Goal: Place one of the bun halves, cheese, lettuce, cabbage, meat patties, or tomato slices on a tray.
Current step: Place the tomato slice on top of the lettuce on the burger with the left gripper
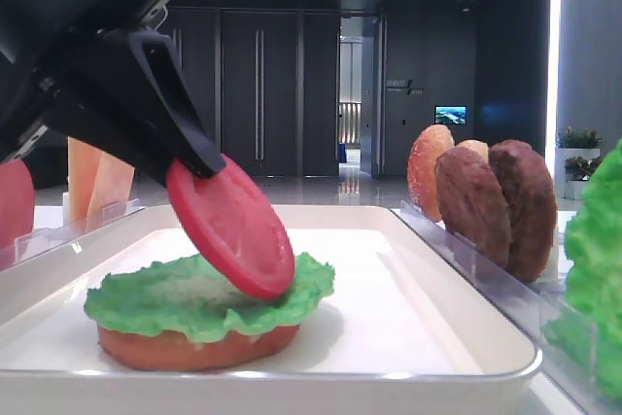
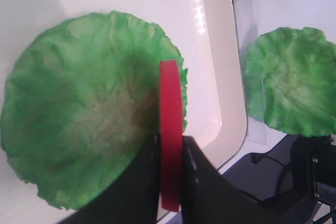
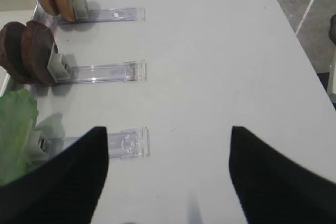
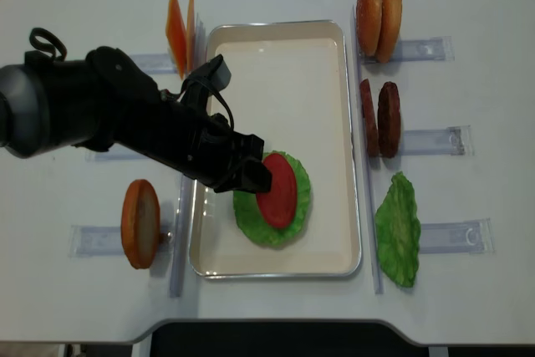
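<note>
Left wrist view: smooth matte-red tomato slice (image 2: pixel 170 129) edge-on over ruffled lettuce (image 2: pixel 84 114).

I see a red tomato slice (image 4: pixel 277 190), tilted, its lower edge touching the ruffled green lettuce (image 4: pixel 272 227) that tops a bun half (image 1: pixel 194 347) at the white tray's (image 4: pixel 280 56) six o'clock end; patties (image 4: pixel 379 119) stand at three o'clock.

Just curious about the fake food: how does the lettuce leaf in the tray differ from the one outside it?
The lettuce in the tray lies flat on a bun half, under a tilted tomato slice. The spare lettuce stands on edge in a clear rack, uncovered. Both are bright green and ruffled.
</note>
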You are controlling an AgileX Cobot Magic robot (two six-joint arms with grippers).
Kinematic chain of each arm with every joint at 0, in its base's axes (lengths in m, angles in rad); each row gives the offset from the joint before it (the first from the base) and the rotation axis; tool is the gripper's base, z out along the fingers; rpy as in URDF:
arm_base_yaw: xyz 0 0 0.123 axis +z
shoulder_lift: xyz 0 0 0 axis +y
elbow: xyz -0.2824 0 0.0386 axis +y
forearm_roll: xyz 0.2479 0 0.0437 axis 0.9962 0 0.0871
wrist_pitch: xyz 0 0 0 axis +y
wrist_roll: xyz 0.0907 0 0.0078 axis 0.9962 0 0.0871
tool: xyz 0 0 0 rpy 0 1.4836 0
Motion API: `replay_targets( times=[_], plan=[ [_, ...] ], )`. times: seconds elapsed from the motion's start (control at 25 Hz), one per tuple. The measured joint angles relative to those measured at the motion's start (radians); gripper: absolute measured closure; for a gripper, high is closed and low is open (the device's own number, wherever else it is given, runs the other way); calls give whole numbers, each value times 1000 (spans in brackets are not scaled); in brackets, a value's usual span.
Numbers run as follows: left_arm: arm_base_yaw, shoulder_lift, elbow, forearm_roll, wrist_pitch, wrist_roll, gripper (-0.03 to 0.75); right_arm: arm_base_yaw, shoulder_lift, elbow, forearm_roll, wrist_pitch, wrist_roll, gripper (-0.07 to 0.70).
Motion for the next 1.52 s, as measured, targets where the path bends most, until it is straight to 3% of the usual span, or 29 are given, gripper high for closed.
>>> replay_targets(
  times=[1.08, 1.16, 1.36, 1.52],
  plan=[
    [0, 13, 0, 34, -5, -74, 645, 0, 0, 0, 0, 0, 0, 165],
    [0, 13, 0, 38, -5, -74, 603, 0, 0, 0, 0, 0, 0, 165],
    [0, 13, 0, 44, 1, -77, 283, 0, 0, 0, 0, 0, 0, 165],
    [0, 8, 0, 83, 5, -137, 142, 0, 0, 0, 0, 0, 0, 165]
  ],
)
